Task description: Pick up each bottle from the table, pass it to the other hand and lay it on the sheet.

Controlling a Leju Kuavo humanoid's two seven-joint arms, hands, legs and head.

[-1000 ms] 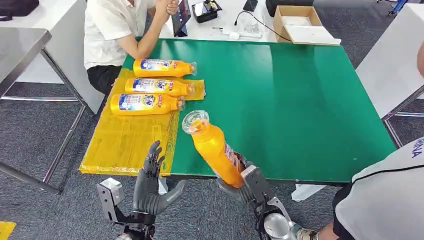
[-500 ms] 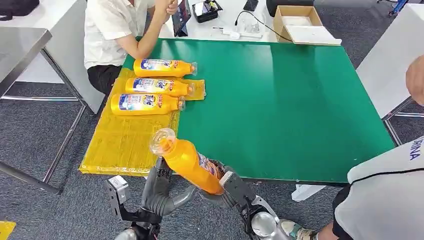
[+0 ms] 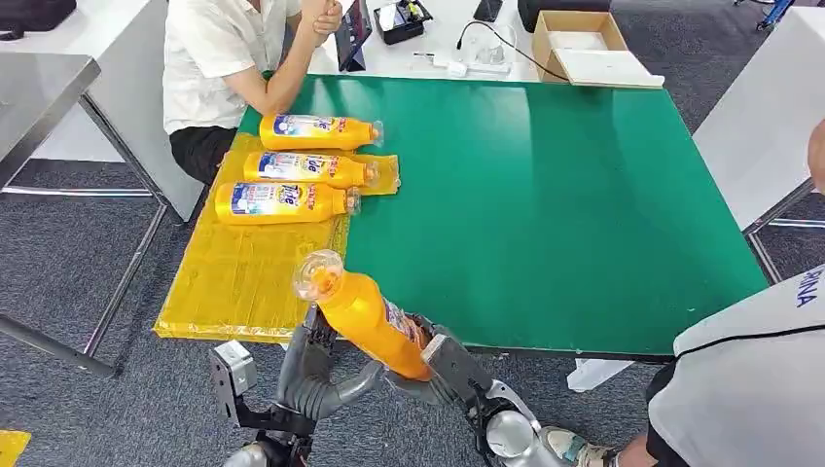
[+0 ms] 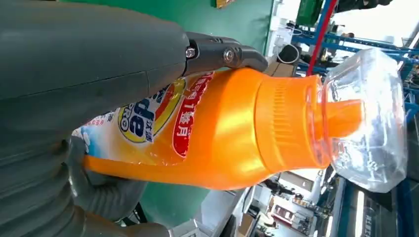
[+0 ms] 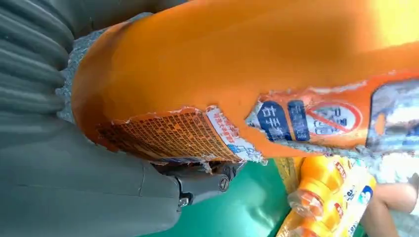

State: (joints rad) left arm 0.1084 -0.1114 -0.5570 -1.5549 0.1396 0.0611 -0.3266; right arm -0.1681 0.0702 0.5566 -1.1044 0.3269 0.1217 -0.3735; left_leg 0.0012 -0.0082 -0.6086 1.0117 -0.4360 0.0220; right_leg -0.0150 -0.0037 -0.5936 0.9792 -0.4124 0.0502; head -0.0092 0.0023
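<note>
Bottle (image 3: 365,316) held by both right hand (image 3: 438,360) and left hand (image 3: 311,365), past table's (image 3: 545,195) near edge

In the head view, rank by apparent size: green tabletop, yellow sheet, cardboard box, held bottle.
1. green tabletop
2. yellow sheet
3. held bottle and cardboard box: look alike; the bottle is nearer the camera, so unranked.

We are looking down on a green counter (image 3: 545,195) standing on grey carpet (image 3: 58,263). White tables are flanking it: one at the far edge (image 3: 428,49) carrying an open cardboard box (image 3: 579,44), a black tray (image 3: 401,19) and a cable, another on the right (image 3: 769,107). A person in a white shirt (image 3: 219,58) is sitting at the far left corner, another (image 3: 749,389) standing near right.
</note>
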